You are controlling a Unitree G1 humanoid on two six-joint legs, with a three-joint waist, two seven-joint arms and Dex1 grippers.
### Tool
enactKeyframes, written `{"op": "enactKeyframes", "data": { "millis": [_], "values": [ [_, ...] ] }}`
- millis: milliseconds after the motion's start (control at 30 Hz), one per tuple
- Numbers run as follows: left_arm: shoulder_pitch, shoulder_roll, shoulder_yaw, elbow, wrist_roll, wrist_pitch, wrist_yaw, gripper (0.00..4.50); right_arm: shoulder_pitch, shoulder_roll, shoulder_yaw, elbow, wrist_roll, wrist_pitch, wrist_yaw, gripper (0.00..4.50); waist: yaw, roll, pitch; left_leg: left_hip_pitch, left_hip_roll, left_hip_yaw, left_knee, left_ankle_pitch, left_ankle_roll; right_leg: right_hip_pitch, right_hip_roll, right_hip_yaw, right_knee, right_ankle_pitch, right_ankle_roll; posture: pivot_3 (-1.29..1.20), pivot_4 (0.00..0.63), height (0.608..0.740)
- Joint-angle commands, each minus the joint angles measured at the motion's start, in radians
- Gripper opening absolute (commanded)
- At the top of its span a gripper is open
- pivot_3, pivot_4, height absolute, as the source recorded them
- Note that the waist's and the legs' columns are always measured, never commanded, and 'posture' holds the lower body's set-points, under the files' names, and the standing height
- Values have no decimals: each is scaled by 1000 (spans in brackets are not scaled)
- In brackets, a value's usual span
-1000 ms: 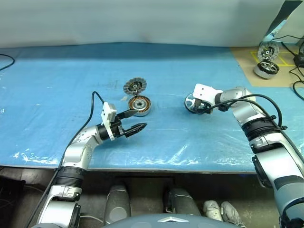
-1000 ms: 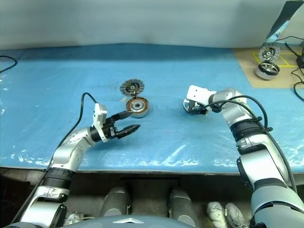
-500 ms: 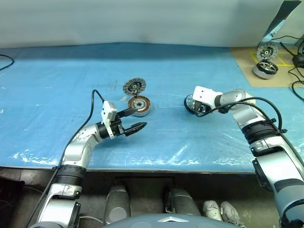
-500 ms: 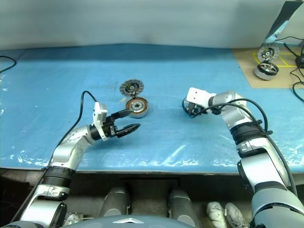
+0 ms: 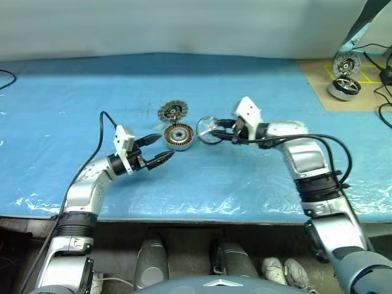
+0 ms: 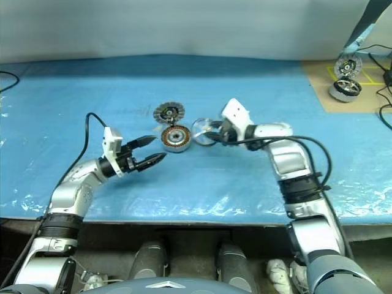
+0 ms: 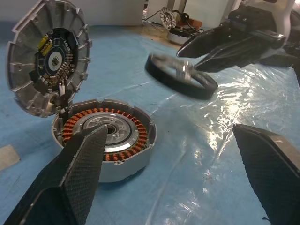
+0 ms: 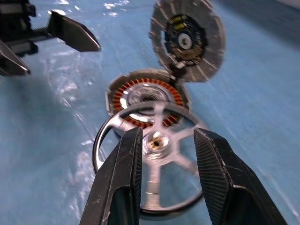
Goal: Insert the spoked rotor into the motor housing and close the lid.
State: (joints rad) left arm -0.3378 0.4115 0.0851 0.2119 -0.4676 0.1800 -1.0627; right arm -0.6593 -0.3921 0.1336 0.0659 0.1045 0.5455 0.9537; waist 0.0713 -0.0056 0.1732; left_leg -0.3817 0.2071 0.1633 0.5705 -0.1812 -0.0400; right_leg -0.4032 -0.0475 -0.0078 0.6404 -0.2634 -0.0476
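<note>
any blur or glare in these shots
Left wrist view: the shiny silver spoked rotor is smeared by motion blur, and glare streaks the blue plastic table cover. Right wrist view: rotor and copper-wound motor housing look soft. Left eye view: glare patches along the cover's near edge.

A robotics lab bench: blue plastic sheeting [image 5: 73,116] covers the table, with cables [image 5: 383,107] and spare motor parts [image 5: 343,89] at its edge.

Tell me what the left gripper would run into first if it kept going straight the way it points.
Probably the motor housing: it lies just ahead of the open left gripper, partly behind one finger in the wrist view. The rotor, held by the right gripper, hangs farther on. Depth is uncertain.
</note>
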Motion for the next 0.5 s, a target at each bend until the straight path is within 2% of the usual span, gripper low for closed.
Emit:
{"op": "enactKeyframes", "data": {
  "millis": [33,133,233,400,500],
  "values": [
    [3,24,35,-8,-9,-4,12,4500,-33,52,30,-3,7,-4,-55,1726,-1,0,0,0,0,0,0,-1,-2,0,0,0,0,0,0,0,150,740],
    [15,31,39,-32,-16,5,19,4500,-69,73,21,41,17,0,-79,1726,-1,0,0,0,0,0,0,-1,-2,0,-1,0,0,-1,-1,0,150,740],
    [26,37,46,-56,-22,17,26,4500,-81,47,14,41,30,-7,-58,1726,0,0,0,0,0,0,0,-1,-2,0,-1,0,-1,-1,-1,0,150,740],
    [60,43,52,-104,-31,38,40,4500,-51,-103,27,-45,36,-26,47,1726,4,-1,1,-1,-1,0,-1,-1,-3,0,-1,0,-1,1,1,0,150,740],
    [71,42,45,-128,-42,56,38,4500,-21,-165,85,-141,30,-33,107,1726,0,-1,1,0,-1,0,-2,-1,-3,0,-1,0,-2,1,2,0,150,740]
  ]
}}
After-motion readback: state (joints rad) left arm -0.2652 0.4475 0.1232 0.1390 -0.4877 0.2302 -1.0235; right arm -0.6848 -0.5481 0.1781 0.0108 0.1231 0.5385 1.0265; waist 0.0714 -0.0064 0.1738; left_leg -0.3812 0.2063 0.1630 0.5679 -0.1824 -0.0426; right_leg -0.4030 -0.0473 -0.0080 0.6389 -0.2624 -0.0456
